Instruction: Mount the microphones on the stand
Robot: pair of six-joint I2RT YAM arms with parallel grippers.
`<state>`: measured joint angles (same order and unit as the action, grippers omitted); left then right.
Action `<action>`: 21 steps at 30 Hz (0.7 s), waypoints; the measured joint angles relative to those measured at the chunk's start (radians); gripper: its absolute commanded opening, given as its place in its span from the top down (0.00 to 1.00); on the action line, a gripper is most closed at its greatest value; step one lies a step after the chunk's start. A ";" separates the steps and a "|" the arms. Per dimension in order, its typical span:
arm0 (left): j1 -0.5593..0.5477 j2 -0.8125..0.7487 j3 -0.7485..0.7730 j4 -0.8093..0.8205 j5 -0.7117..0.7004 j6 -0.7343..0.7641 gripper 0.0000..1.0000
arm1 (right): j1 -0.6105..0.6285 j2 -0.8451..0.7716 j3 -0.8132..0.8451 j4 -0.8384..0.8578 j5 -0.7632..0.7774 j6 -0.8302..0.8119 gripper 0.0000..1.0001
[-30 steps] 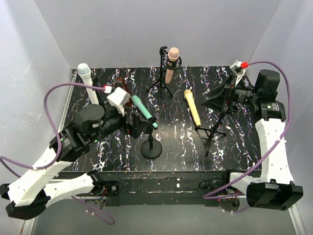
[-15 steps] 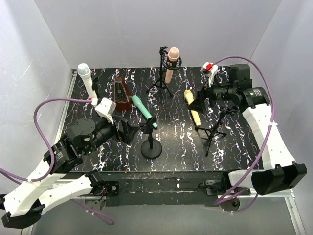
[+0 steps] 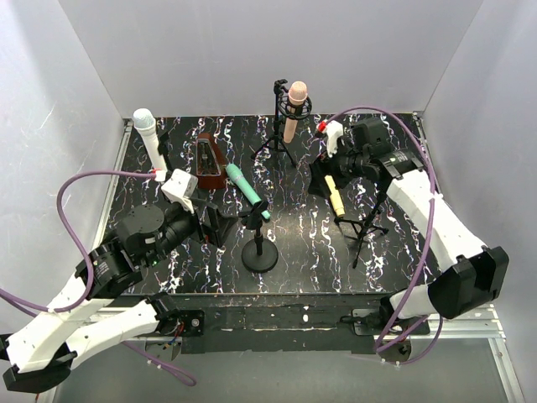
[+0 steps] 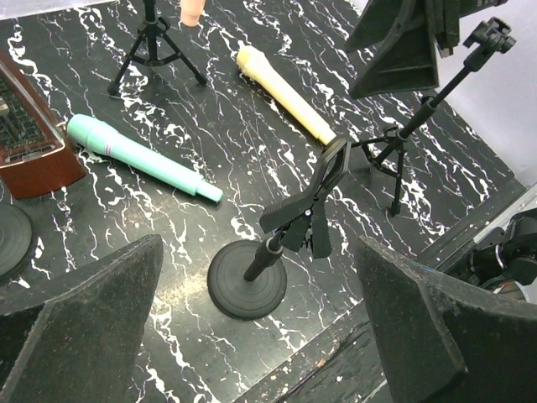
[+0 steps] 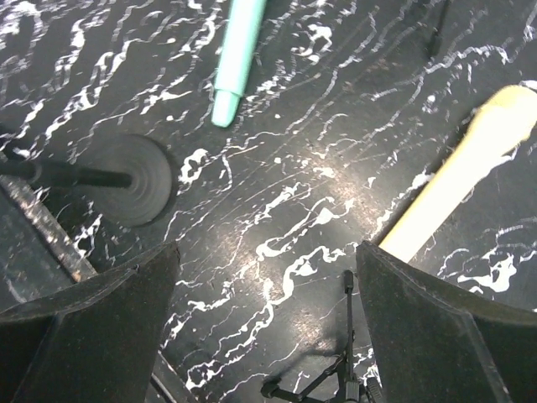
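Observation:
The yellow microphone lies flat on the table, its head under my right gripper, which hovers open above it; the wrist view has its body beside the right finger. The teal microphone lies flat left of centre, also in the left wrist view. A round-base stand with an empty clip stands in front of my left gripper, which is open and holds nothing. The pink microphone sits in a tripod stand at the back. The white microphone stands upright at the back left.
A brown metronome stands behind the teal microphone. An empty black tripod stand rises just right of the yellow microphone, its legs under my right gripper. White walls close in the table on three sides.
My right arm has swung left from the right wall to above the yellow microphone's head. My left arm drew back toward the near left, away from the round-base stand, then held still.

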<state>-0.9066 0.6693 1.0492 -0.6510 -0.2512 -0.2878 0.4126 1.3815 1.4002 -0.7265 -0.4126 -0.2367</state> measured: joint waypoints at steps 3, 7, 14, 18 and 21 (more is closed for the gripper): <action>0.000 -0.006 -0.020 0.000 -0.003 0.000 0.02 | 0.017 0.014 -0.043 0.071 0.086 0.061 0.07; 0.000 -0.012 -0.043 -0.003 -0.005 0.000 0.02 | 0.042 0.033 -0.111 0.157 0.229 0.135 0.06; 0.000 -0.038 -0.055 -0.005 -0.014 -0.001 0.02 | 0.078 0.140 -0.140 0.252 0.444 0.188 0.10; 0.000 -0.063 -0.064 -0.008 -0.021 -0.005 0.02 | 0.079 0.218 -0.141 0.268 0.511 0.208 0.13; 0.000 -0.079 -0.073 -0.008 -0.023 -0.008 0.02 | 0.079 0.283 -0.143 0.275 0.551 0.214 0.14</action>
<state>-0.9066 0.5907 0.9764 -0.6586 -0.2741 -0.2958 0.4911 1.6650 1.2572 -0.4511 0.1387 -0.0231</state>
